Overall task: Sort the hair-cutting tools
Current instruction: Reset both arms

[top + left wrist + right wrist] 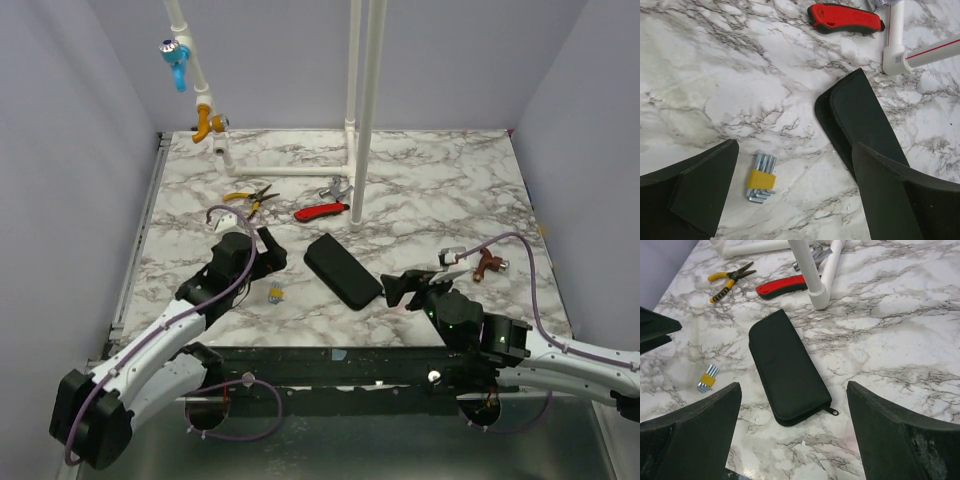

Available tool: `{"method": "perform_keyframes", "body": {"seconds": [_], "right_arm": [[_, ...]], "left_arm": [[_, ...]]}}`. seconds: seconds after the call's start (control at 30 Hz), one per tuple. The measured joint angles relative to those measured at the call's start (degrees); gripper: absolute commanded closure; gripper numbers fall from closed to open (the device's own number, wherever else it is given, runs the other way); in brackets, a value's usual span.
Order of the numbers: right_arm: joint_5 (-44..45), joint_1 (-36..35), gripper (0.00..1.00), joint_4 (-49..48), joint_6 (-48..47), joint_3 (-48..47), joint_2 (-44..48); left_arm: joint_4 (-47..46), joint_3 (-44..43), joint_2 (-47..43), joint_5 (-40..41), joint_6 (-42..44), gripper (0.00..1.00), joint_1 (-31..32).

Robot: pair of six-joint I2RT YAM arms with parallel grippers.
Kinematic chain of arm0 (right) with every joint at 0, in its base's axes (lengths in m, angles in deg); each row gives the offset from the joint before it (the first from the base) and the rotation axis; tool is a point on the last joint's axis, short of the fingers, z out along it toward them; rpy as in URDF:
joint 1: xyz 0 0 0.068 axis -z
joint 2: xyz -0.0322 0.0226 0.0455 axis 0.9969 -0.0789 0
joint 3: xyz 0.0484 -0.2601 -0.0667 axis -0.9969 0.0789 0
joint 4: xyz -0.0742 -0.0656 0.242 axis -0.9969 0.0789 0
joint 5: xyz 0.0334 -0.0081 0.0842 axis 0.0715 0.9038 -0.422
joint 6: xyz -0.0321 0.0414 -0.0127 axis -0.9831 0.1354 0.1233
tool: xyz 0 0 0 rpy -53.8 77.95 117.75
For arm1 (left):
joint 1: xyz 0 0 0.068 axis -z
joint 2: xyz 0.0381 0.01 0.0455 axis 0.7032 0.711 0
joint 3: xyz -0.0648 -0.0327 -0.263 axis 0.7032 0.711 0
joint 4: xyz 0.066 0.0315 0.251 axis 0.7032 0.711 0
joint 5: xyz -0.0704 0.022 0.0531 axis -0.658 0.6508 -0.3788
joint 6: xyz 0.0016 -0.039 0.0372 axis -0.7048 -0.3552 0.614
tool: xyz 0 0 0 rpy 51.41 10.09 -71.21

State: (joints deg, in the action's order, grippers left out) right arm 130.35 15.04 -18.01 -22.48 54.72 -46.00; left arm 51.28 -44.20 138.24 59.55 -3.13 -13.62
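Note:
A closed black zippered case lies at the table's middle; it also shows in the left wrist view and the right wrist view. A small silver metal item, perhaps the scissors, lies by the white pipe, partly hidden. No comb or thin dark stick shows. My left gripper is open and empty left of the case, over a small hex-key set with a yellow band. My right gripper is open and empty just right of the case's zipper end.
Yellow-handled pliers and a red-handled tool lie at the back. A white pipe frame stands behind the case. A small brown and white item lies at the right. Grey walls enclose the marble table.

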Motion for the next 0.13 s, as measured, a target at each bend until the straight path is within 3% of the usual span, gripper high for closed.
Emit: {"method": "perform_keyframes", "body": {"seconds": [0.13], "right_arm": [[0.8, 0.0, 0.1, 0.0, 0.8, 0.0, 0.6]], "left_arm": [[7.6, 0.4, -8.6, 4.3, -1.5, 0.01, -0.7]]}}
